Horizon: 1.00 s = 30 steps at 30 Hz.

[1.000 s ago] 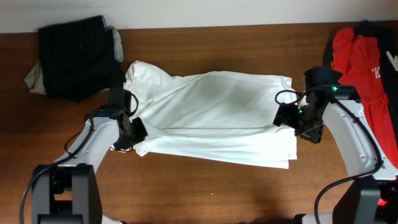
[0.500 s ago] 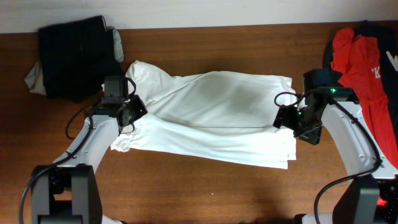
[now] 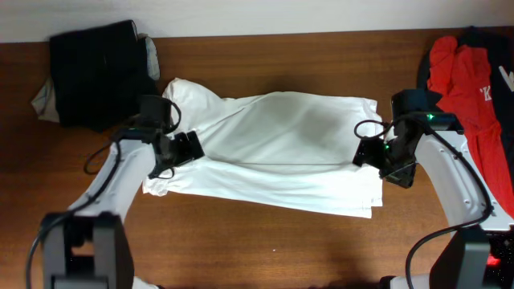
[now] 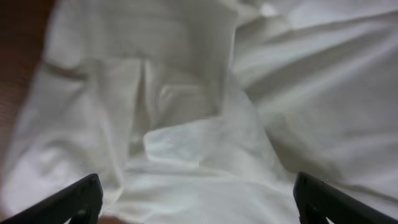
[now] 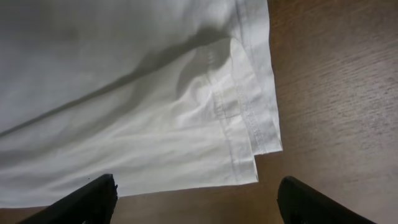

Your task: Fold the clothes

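The white T-shirt [image 3: 273,152] lay spread across the middle of the table [image 3: 265,249], doubled over on itself, with a long crease running left to right through it. Its hem was at the right and a rumpled sleeve at the left. The left gripper [image 3: 187,148] hung over the shirt's left part, just inside that bunched sleeve. In the left wrist view, its claw [image 4: 199,200] stood wide open, with one dark fingertip at each lower corner, and gripped nothing; only creased white cloth [image 4: 186,143] lay below it. The right gripper [image 3: 371,152] hovered at the shirt's right edge. Its claw [image 5: 199,199] was also spread wide and empty, over the stacked, stitched hem layers [image 5: 242,118] where they met bare wood. A pile of dark clothes [image 3: 100,72] sat at the far left corner and a red garment [image 3: 462,76] at the far right, both apart from the shirt.
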### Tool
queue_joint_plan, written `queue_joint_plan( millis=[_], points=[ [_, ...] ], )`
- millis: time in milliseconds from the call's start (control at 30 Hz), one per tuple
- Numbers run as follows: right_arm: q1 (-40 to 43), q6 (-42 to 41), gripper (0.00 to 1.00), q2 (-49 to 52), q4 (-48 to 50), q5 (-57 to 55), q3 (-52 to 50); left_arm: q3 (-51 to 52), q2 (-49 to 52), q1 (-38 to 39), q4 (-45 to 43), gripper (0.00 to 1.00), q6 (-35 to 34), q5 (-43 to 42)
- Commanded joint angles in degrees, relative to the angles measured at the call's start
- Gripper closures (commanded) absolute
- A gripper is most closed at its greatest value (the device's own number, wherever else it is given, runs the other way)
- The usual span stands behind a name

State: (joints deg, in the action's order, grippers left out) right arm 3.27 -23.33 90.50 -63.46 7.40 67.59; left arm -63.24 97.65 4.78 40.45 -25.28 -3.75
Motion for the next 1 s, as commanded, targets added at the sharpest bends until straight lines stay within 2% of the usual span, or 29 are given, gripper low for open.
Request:
queue_joint_plan(
  millis=[0,100,133,200,333,433,467,500,567,633,833,867,900,933,967],
  points=[
    [-0.3,0.6,0.13,-0.1,-0.2,-0.5,-0.2,-0.6,5.3,0.1,-2.1,0.05,3.1,-3.4],
    [-0.3,0.6,0.13,-0.1,-0.1,-0.5,-0.2,-0.6,6.3,0.1,-4.6,0.07,4.4,-3.6],
    [-0.3,0.6,0.13,-0.1,0.0,-0.5,-0.2,-0.6,6.3,0.1,-5.1,0.16,4.4,-3.6],
    [-0.3,0.6,0.13,-0.1,0.0,-0.5,-0.2,-0.6,6.3,0.1,-6.6,0.24,4.4,-3.6],
    [-0.3,0.6,0.13,-0.1,0.0,-0.5,-0.2,-0.6,6.6,0.1,-9.6,0.25,5.9,-3.6],
    [-0.3,0.6,0.13,-0.1,0.0,-0.5,-0.2,-0.6,6.6,0.1,-10.1,0.45,5.9,-3.6],
    [-0.3,0.6,0.13,-0.1,0.0,-0.5,-0.2,-0.6,6.6,0.1,-10.8,0.60,5.8,-3.6],
    [-0.3,0.6,0.13,-0.1,0.0,-0.5,-0.2,-0.6,6.6,0.1,-11.8,0.68,5.8,-4.8],
    [-0.3,0.6,0.13,-0.1,0.0,-0.5,-0.2,-0.6,6.6,0.0,-17.8,0.71,2.8,-14.5],
    [-0.3,0.6,0.13,-0.1,0.0,-0.5,-0.2,-0.6,6.6,0.1,-21.4,0.76,0.5,-14.7],
    [-0.3,0.6,0.13,-0.1,-0.3,-0.5,-0.2,-0.6,6.6,-0.1,-30.9,0.79,0.5,-14.3],
    [-0.3,0.6,0.13,-0.1,-0.3,-0.5,-0.2,-1.1,6.6,-0.3,-28.9,0.64,0.5,-14.5],
    [-0.3,0.6,0.13,-0.1,-0.3,-0.5,-0.3,-2.6,6.6,-0.9,-23.3,0.53,0.5,-13.8],
    [-0.3,0.6,0.13,-0.1,-0.2,-0.5,-0.3,-4.1,6.6,-1.5,-17.5,0.48,0.7,-12.3],
    [-0.3,0.6,0.13,0.0,-0.2,-0.6,-0.6,-6.6,6.6,-2.6,-7.8,0.46,2.6,-11.5]
  ],
)
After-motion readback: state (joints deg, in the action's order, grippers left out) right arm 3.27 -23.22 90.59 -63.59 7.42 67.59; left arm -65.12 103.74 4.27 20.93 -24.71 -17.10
